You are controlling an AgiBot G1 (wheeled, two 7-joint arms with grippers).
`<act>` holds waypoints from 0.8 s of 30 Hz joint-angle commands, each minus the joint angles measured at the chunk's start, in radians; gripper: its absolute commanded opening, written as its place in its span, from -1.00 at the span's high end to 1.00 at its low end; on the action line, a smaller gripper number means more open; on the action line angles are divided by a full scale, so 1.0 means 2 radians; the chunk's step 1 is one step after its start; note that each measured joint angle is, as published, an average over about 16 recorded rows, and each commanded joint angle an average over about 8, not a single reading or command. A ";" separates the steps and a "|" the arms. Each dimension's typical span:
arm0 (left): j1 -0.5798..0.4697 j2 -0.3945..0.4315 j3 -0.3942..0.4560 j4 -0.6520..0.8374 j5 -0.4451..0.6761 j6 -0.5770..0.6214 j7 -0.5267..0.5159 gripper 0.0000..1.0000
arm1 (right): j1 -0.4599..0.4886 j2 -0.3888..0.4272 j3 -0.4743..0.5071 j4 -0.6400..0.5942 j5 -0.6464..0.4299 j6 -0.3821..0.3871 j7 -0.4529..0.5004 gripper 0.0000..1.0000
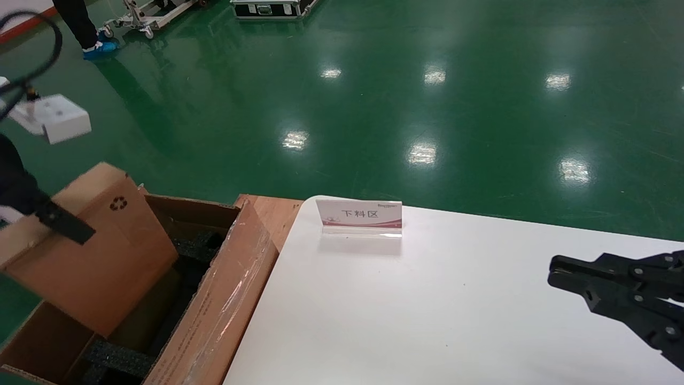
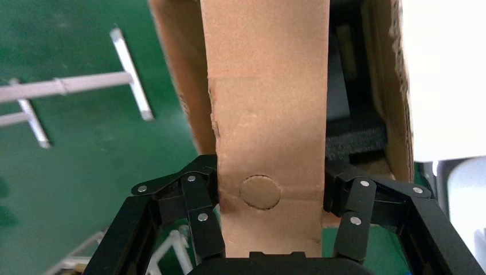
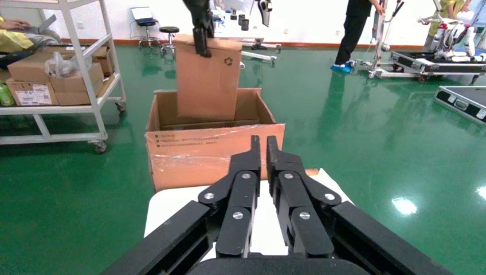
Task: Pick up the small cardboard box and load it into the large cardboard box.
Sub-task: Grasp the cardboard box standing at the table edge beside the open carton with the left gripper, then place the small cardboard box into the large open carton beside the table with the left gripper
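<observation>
**Small box held on end over the open carton**

The large cardboard box (image 1: 214, 310) stood open on a wooden stand just beside the white table's (image 1: 427, 321) left edge, its taped near wall (image 3: 212, 154) facing the table and black foam padding (image 1: 120, 358) lining its bottom. Its walls ended at a bare rim, leaving the top unobstructed.

The small cardboard box (image 1: 101, 256) hung in the carton's mouth, its lower end already below the rim and its upper end well above it. Its long axis ran up and down, tilted a little in the head view, with the broad face bearing the recycling symbol (image 1: 118, 203) turned toward the table. In the left wrist view a narrow edge face with a round punched disc (image 2: 261, 192) faced the camera.

The left gripper (image 2: 269, 195) clamped the small box at its upper end, fingers (image 2: 198, 200) pressed on both broad faces.

The right gripper (image 1: 558, 272) hovered high over the table's right side, well apart from both boxes, its fingers (image 3: 252, 166) brought together on nothing.

A small placard (image 1: 359, 216) with printed characters stood near the table's far edge. Farther off were a shelving rack (image 3: 63, 74) with cartons, a black equipment case (image 1: 272, 8) and a person's legs (image 1: 85, 27).
</observation>
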 commanded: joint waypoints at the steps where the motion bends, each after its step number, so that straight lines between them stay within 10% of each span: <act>1: 0.000 -0.009 0.011 -0.002 0.004 -0.002 0.001 1.00 | 0.000 0.000 0.000 0.000 0.000 0.000 0.000 -1.00; 24: 0.088 -0.055 0.023 -0.016 0.071 -0.084 -0.060 1.00 | 0.000 0.000 -0.001 0.000 0.001 0.000 0.000 -1.00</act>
